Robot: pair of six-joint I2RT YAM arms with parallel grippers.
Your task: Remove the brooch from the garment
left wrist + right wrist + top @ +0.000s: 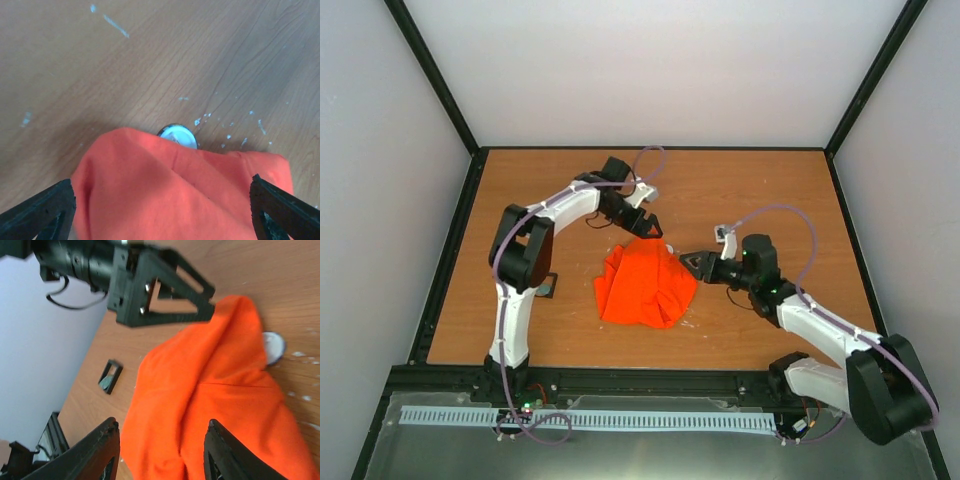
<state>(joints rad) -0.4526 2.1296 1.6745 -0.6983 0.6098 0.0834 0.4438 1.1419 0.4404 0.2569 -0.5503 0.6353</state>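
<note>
garment [645, 285]: plain bright orange cloth, crumpled into a peaked heap mid-counter [770, 180]. round white brooch [179, 136] half under its edge. left pincer [160, 182] wide open above; right pincer [162, 424] open, beside the cloth.

The bunched garment [645, 285] sits on the table [770, 190], left gripper [648, 228] at its far edge, right gripper [692, 263] alongside

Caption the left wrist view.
Open left gripper over the orange garment; a round white brooch peeks out at its far edge.
</note>
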